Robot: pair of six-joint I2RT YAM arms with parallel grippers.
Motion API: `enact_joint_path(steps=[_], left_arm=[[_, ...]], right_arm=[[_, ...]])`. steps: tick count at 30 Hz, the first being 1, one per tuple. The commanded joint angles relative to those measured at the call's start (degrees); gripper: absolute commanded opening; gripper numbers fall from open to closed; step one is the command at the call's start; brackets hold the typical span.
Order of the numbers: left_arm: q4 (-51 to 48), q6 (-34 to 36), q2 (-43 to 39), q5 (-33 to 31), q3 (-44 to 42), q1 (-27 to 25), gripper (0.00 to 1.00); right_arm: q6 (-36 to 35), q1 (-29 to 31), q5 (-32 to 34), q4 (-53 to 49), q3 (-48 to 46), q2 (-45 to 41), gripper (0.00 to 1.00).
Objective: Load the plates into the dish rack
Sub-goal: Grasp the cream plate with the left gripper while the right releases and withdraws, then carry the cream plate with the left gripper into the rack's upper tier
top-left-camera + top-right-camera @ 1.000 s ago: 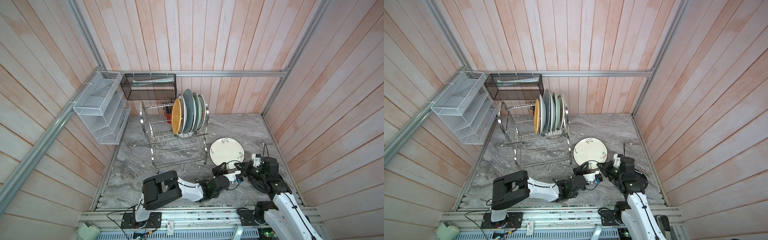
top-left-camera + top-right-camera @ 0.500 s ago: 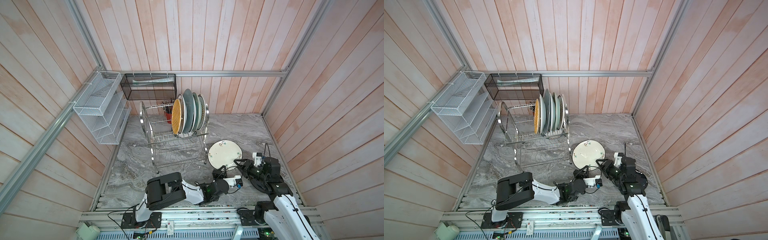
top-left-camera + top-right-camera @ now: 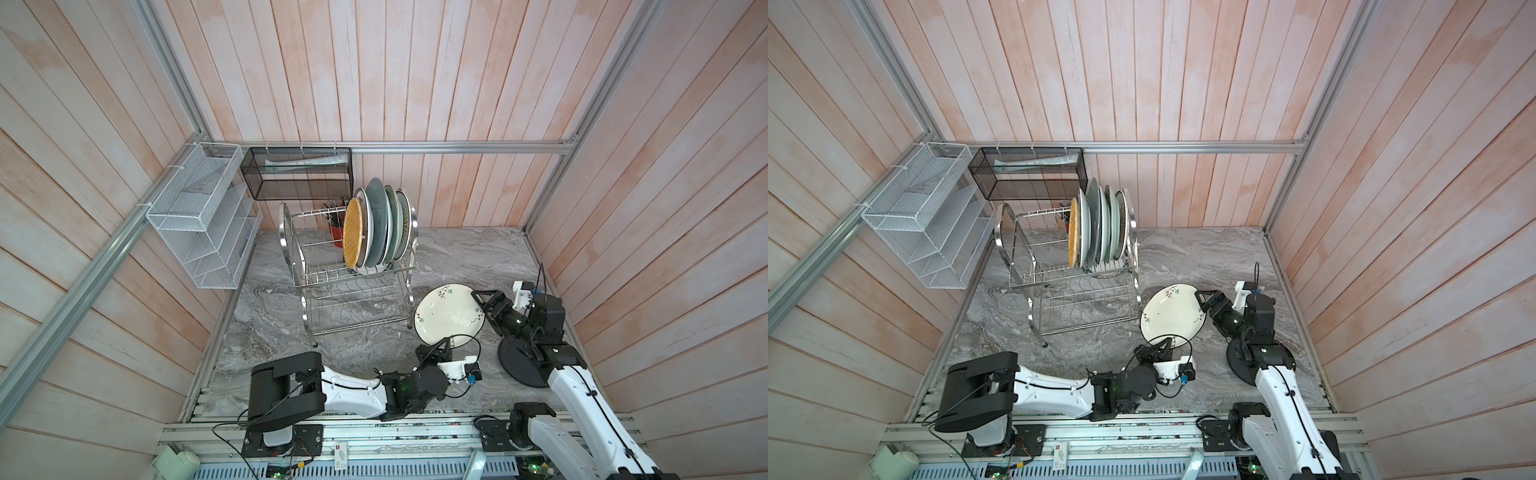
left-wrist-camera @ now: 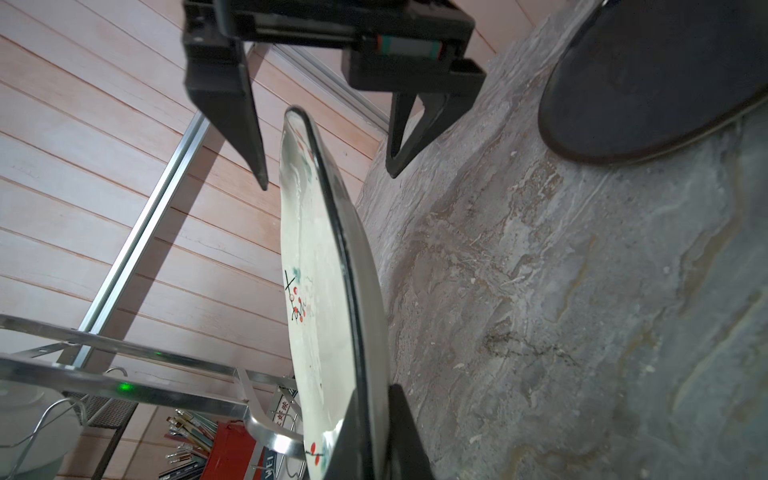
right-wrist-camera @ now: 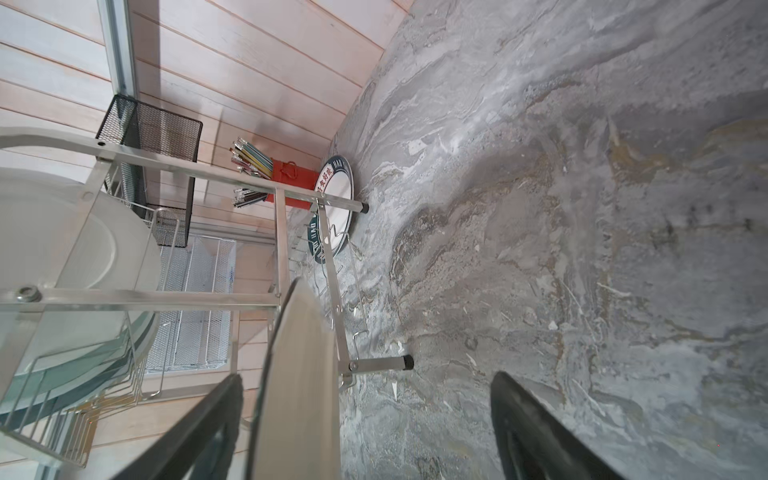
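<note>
The cream floral plate (image 3: 449, 316) hangs tilted above the worktop (image 3: 457, 257), just right of the dish rack (image 3: 353, 291). Only the left gripper (image 3: 439, 348) holds it, clamped tight on the near rim. The right gripper (image 3: 482, 301) stands wide, its jaws either side of the far-right rim, with clear gaps showing in the left wrist view.

One pinch at the edge of a heavy, glazed plate is the weak spot: a quick swing toward the rack would likely let it pivot or slide out and drop. The open jaws are a second hazard — if either arm moves sideways before the right one backs straight off, a finger can knock the rim.

At the rack, the right end of the upper tier is packed with plates (image 3: 380, 224), so a poorly aimed plate would clip them or the arched frame. The black plate (image 3: 519, 361) lies under the right arm — easy to nudge.
</note>
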Motion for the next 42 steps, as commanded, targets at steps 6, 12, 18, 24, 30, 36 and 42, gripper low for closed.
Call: enact_joint_path(steps=[6,12,18,24,30,36,42], left_arm=[[-12.73,-20.97,-16.51,12.91,-1.23,-0.72,0.00],[-22.00,-34.13,-31.96,22.59,-3.49,-0.81,0.00],[-30.08,-43.09,-43.07,25.81,-2.39,-0.81,0.00],[-34.82,-49.54,-49.33,26.33,0.95,-0.88,0.00],[-36.16,-51.96,-50.27,27.23,7.96,-0.86,0.00],[-34.79,-50.72,-49.22,25.88,12.95,-0.81,0.00],[-33.65,-48.84,-48.15,21.79,16.73,-0.89,0.00]], right_arm=[[-4.69,-0.67,1.69,8.24,0.52,-0.86,0.96],[-4.48,-1.60,-2.72,14.17,-3.80,-2.10,0.98],[-1.54,-1.63,-8.17,25.56,-9.74,-4.60,0.98],[-2.24,-0.24,-12.88,34.14,-14.78,-6.46,0.98],[-6.75,4.57,-12.44,39.17,-18.21,-9.74,0.98],[-12.66,10.48,-9.31,39.46,-19.49,-12.18,0.98],[-16.23,13.40,-8.37,41.20,-22.39,-13.80,0.98]])
